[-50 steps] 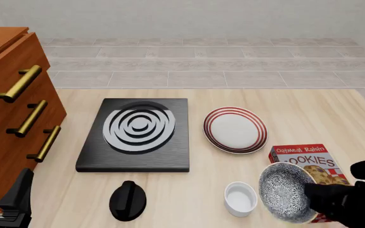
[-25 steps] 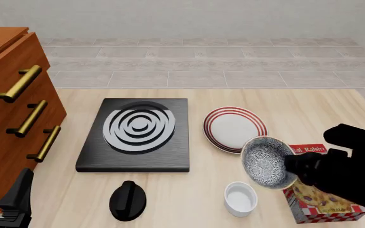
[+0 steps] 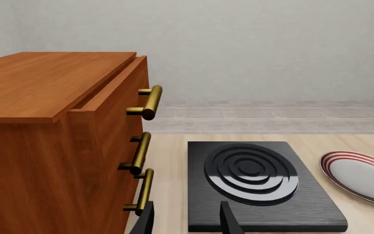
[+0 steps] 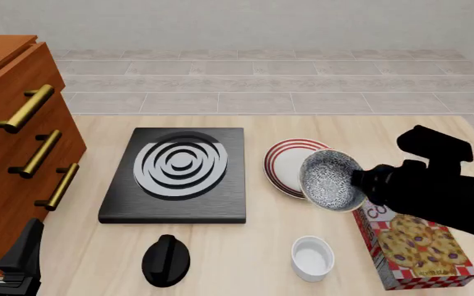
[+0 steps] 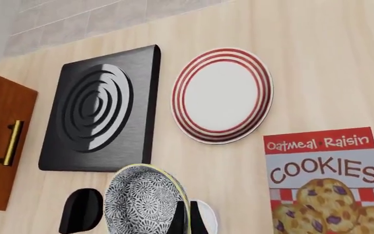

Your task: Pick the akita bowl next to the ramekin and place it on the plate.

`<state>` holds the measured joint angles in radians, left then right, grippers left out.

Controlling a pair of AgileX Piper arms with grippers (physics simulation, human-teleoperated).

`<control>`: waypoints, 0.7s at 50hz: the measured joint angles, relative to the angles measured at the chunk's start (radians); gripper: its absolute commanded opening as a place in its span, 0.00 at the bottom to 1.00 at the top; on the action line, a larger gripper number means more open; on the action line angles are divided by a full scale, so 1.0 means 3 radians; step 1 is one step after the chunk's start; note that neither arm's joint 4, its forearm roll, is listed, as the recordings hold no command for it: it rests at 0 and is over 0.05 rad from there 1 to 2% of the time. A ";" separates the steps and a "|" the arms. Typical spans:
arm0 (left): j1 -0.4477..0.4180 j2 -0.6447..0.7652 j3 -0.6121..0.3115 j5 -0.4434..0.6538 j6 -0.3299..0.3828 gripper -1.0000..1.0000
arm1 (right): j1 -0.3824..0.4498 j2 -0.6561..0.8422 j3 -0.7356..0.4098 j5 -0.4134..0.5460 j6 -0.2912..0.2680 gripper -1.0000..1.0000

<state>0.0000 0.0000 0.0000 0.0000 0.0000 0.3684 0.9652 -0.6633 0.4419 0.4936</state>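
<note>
The akita bowl (image 4: 329,179), speckled black-and-white inside, hangs tilted on its side over the near right rim of the red-striped plate (image 4: 291,161). My right gripper (image 4: 360,180) is shut on the bowl's rim. In the right wrist view the bowl (image 5: 144,200) fills the space beside the fingers (image 5: 181,219), and the plate (image 5: 223,95) lies beyond it. The plain white ramekin (image 4: 313,258) stands alone near the front edge. My left gripper (image 3: 185,225) is open and holds nothing, low at the front left by the cabinet.
A black burner slab (image 4: 179,172) lies left of the plate. A wooden cabinet (image 4: 15,142) with brass handles walls the left side. A cookie box (image 4: 414,246) lies flat at the front right under my right arm. A black knob-shaped object (image 4: 165,260) sits left of the ramekin.
My right gripper has carried the bowl up and away from the ramekin, forward and left to the plate's rim. The cookie box is now partly uncovered. The left arm has not moved.
</note>
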 measured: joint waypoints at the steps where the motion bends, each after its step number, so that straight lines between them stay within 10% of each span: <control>1: 0.0000 0.0000 0.0000 0.0000 0.0000 1.00 | 0.0001 0.0026 -0.0014 -0.0013 0.0005 0.00; 35: 0.0000 0.0000 0.0000 0.0000 0.0000 1.00 | -0.0111 0.0780 -0.0366 -0.0352 0.0171 0.00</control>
<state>0.0000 0.0000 0.0000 0.0000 0.0000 0.3351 1.1993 -0.7730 0.3363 0.5448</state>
